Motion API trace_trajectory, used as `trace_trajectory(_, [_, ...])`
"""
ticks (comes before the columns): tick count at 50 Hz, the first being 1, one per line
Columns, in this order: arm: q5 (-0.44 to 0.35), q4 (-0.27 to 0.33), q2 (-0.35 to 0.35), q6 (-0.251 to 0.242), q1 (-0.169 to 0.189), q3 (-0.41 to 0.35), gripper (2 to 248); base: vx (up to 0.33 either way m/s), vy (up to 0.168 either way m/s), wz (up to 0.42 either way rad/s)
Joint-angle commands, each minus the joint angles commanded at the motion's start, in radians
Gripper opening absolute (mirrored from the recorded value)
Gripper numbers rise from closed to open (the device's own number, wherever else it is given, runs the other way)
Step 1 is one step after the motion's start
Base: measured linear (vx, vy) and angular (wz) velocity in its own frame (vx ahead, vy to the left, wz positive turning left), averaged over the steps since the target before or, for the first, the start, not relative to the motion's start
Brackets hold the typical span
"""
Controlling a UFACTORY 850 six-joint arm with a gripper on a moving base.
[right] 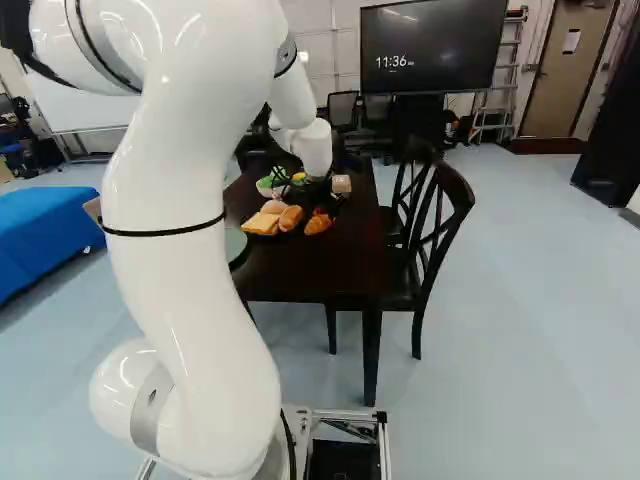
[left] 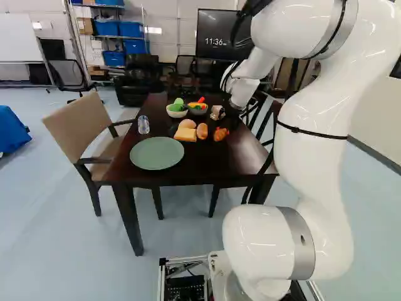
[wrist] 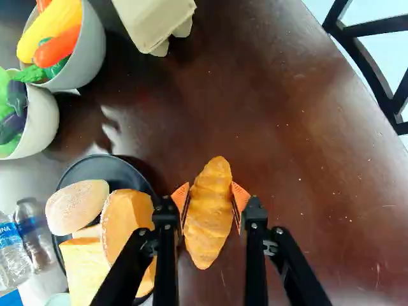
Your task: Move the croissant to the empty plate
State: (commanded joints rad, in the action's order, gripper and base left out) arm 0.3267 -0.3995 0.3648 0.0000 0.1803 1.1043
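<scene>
The gripper (wrist: 210,196) is clamped on the croissant (wrist: 209,223), one orange pad on each side. I can't tell if the croissant is up off the table (wrist: 293,191). It is beside the black plate (wrist: 111,167), not on the green plate (left: 156,153). The croissant is bumpy, so a loose hold or a quick turn could make it slip. The bread roll (wrist: 124,223) is close by — if the arm goes sideways too low, it could bump that or the bun (wrist: 76,207). Farther on is the bottle (left: 143,125), which could tip if hit. Letting go too high or near the rim could make the croissant roll off the green plate.

The table is dark, shiny wood, with two bowls (wrist: 89,60) (wrist: 48,121) of play food and a pale carton (wrist: 156,22). Chairs (left: 78,125) (right: 440,220) stand around it. Past them are a big screen (right: 430,45) and blue bins (left: 131,47) — way back by the wall.
</scene>
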Motion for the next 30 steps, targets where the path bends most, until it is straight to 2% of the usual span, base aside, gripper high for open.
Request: trace_trajectory(30, [0.000,0.000,0.000,0.000,0.000,0.000,109,0.000,0.000,0.000])
